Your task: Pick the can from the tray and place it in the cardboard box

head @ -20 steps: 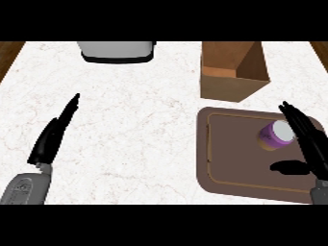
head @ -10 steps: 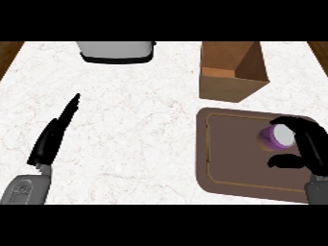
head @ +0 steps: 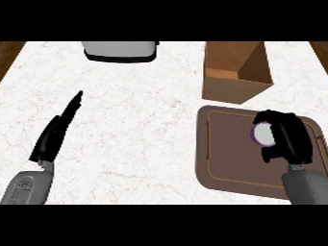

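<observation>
Fingers of the right robot hand curl round the purple-rimmed can, which is on the brown tray at about 4 o'clock on the bench; whether the can has left the tray is hard to judge. At 1 o'clock stands the open cardboard box. At 8 o'clock the left robot hand rests, fingers straight. A grey appliance sits at 11 o'clock.

A kitchen: a white marble-patterned table with dark wood at both sides, a grey appliance at its far edge, and a brown tray
</observation>
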Controlling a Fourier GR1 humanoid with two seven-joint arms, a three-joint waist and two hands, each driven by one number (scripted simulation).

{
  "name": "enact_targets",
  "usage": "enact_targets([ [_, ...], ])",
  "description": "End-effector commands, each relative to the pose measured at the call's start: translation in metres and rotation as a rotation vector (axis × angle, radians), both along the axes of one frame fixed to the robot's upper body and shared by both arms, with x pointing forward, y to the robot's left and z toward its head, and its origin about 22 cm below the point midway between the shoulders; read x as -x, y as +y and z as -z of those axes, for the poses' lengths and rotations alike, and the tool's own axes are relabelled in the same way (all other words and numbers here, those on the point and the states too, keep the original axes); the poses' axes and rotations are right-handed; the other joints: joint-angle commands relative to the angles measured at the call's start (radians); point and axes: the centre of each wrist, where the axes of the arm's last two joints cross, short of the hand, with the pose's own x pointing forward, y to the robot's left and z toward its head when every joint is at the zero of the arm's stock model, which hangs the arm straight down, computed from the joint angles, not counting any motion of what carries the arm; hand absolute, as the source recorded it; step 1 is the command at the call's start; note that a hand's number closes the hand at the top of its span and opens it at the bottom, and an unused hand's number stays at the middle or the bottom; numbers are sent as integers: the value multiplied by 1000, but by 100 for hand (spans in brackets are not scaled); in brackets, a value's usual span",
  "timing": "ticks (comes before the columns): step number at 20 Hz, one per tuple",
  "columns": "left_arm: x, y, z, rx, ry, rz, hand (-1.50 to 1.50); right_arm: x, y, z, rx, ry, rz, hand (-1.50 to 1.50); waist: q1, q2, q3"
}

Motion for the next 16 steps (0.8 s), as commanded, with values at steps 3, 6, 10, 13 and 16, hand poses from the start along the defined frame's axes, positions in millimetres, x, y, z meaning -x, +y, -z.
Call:
enact_targets([
  [3,-14,-17,-14,-8,-31,80,0,-27,114,3,100,241,-74,150,93,32,17],
  [6,-14,-24,-9,0,-3,88,0,-48,147,-30,173,262,-14,150,96,22,22],
  [10,-18,-27,-13,-8,-4,100,0,-65,197,-76,211,228,70,150,102,15,26],
  [13,-13,-34,0,9,4,88,0,-68,235,-121,182,152,126,150,89,11,26],
  [16,-7,-17,5,9,18,63,0,-67,264,-156,198,86,227,150,66,8,26],
])
